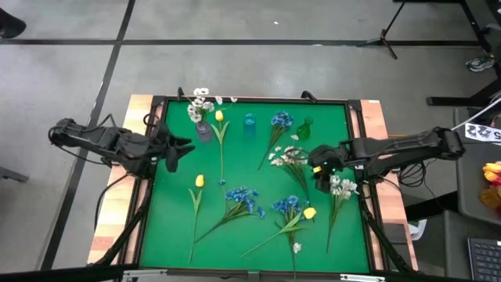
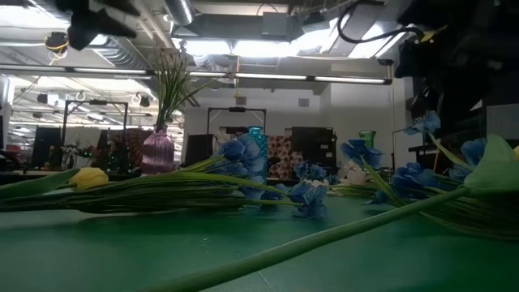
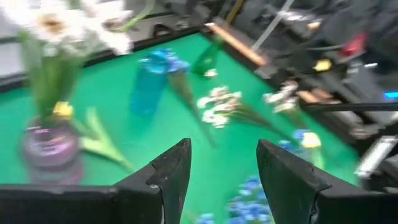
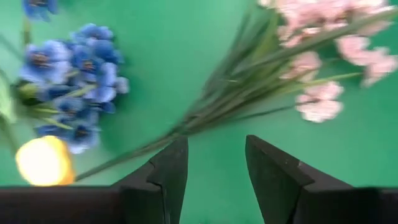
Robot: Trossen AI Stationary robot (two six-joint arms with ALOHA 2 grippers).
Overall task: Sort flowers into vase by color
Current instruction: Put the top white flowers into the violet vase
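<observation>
Far edge of the green mat (image 1: 176,227) is crowded: purple vase (image 1: 204,131), blue vase (image 1: 249,124), green vase (image 1: 304,127) in a row w/ narrow gaps. Open strip mid-mat btwn the yellow stem (image 1: 221,145) and white spray (image 1: 290,157). Near half blocked by lying blue flowers (image 1: 244,200), stems criss-crossing. Left edge looks clear, prob. passable.

green mat (image 1: 250,188), wooden table edge (image 1: 117,227)
</observation>
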